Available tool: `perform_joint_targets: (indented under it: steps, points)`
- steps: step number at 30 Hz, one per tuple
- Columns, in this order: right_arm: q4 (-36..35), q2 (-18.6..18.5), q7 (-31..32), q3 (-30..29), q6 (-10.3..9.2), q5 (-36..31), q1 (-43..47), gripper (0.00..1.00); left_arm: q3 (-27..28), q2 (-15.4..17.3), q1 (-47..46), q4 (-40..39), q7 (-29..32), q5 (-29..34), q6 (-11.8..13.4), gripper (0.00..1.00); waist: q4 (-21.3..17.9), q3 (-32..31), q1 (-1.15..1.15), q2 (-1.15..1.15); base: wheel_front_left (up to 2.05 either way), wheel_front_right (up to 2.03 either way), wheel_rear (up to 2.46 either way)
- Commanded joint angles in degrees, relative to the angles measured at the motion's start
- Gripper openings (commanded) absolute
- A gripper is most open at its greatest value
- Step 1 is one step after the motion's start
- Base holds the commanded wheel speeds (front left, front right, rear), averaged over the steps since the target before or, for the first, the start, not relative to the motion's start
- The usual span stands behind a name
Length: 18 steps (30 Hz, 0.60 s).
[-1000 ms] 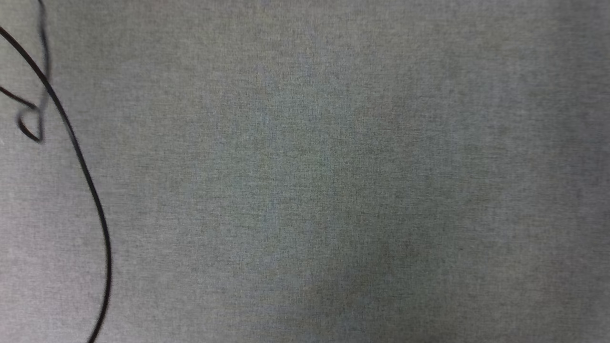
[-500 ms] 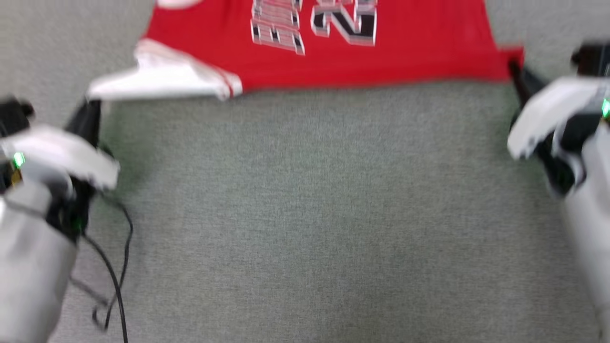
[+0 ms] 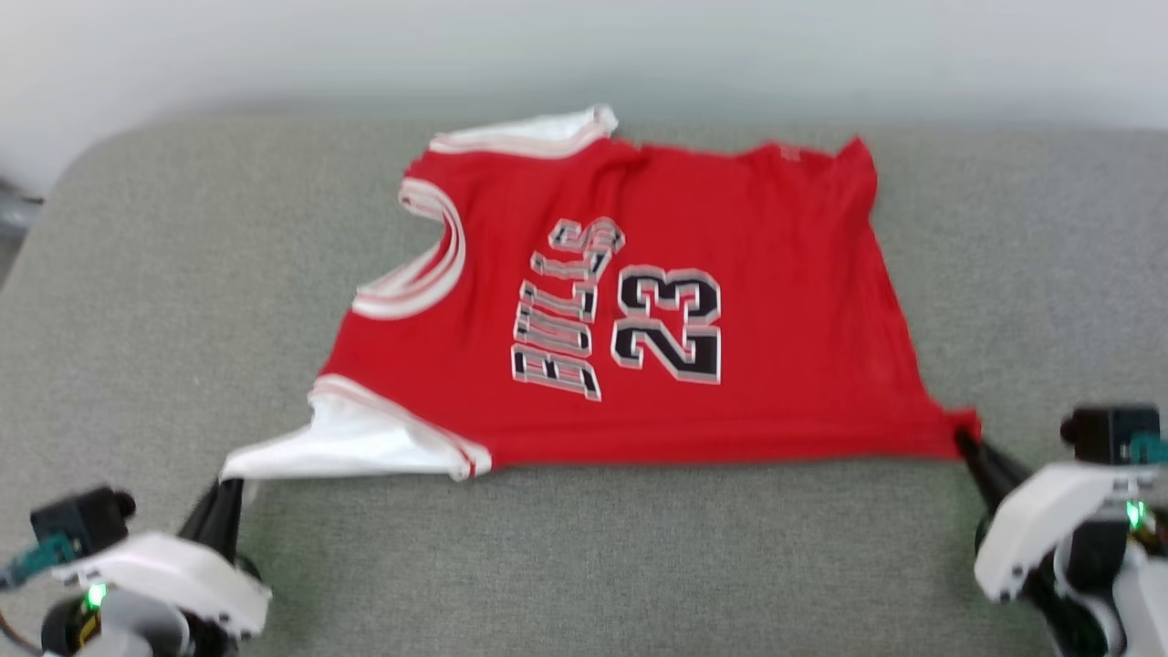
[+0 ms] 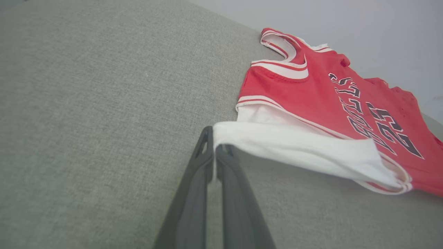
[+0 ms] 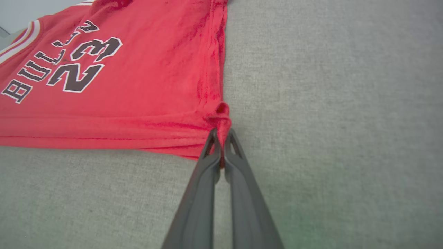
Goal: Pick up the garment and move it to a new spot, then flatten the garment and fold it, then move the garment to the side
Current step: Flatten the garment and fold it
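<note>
The garment (image 3: 657, 301), a red jersey with white sleeves and black "BULLS 23" lettering, lies spread face up on the grey cushion (image 3: 182, 274), its collar toward the left. My left gripper (image 3: 224, 497) at the lower left is shut on the tip of the near white sleeve (image 4: 277, 141), which stretches from the fingertips in the left wrist view. My right gripper (image 3: 965, 444) at the lower right is shut on the near red hem corner (image 5: 221, 116), the cloth bunched between the fingertips (image 5: 211, 138).
A pale wall (image 3: 584, 46) runs behind the cushion's far edge. The cushion's rounded left corner (image 3: 82, 155) shows at the upper left. Bare grey fabric lies in front of the garment (image 3: 593, 566).
The head camera has tilted up, from bare cushion and a black cable to the whole garment. Both grippers stay shut on the sleeve tip and the hem corner.
</note>
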Motion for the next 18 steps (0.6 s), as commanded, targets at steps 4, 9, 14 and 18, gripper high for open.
perform_joint_targets:
  steps: [4, 9, 14, 18]
  points:
    - [-8.33, 1.54, 5.13, -5.36, -0.71, -2.09, 11.43, 0.0, 1.66, 2.77, 9.1, -7.23, 0.8, -1.73, 5.55, 0.0, -0.04, -5.6, 0.02, 0.0, 0.0, 0.0, 0.0]
    - [-19.26, 5.84, 11.0, -10.07, -0.69, -4.82, 22.55, 0.0, 2.36, 4.59, 18.11, -16.58, 2.22, -2.83, 11.03, 0.0, 0.13, -7.99, 0.02, 0.0, 0.0, 0.0, 0.0]
    - [-27.12, 9.56, 16.36, -12.84, -0.53, -7.14, 30.12, 0.0, 2.64, 5.91, 25.81, -24.94, 4.25, -4.44, 15.9, 0.0, -0.29, -10.08, 0.02, 0.0, 0.0, 0.0, 0.0]
    - [-29.91, 11.01, 18.58, -13.57, -0.47, -7.95, 31.92, 0.0, 2.57, 7.01, 27.42, -29.88, 5.61, -4.45, 18.2, 0.0, -0.22, -10.94, 0.02, 0.0, 0.0, 0.0, 0.0]
